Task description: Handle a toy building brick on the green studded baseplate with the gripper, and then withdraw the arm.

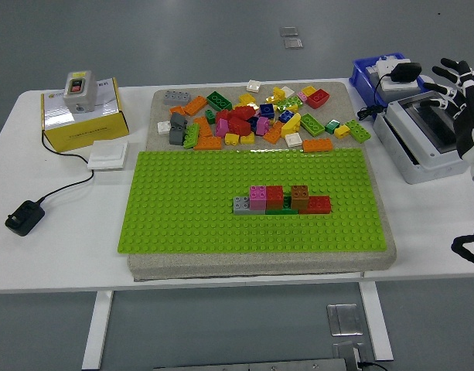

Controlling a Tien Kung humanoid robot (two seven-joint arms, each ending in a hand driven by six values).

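Hand: my right hand [462, 97] is up at the right edge, over the grey box [422, 143]. Its fingers are spread and it holds nothing. I can't see my left hand.
Bricks: a short row of bricks [281, 199] sits stuck on the green plate [182, 201], a bit right of the middle.
Which way: the row lies to the left of my hand and nearer to me. They are well apart.
Long way: the row runs left to right, grey end on the left, red end on the right. The red end is nearest my hand.
Feel: hard shiny plastic blocks with round bumps on top. The plate is flat and bumpy all over and lies on a grey pad [260, 264].
Pile: loose bricks [256, 116] lie in a heap behind the plate.
Next: I think the task is almost done.
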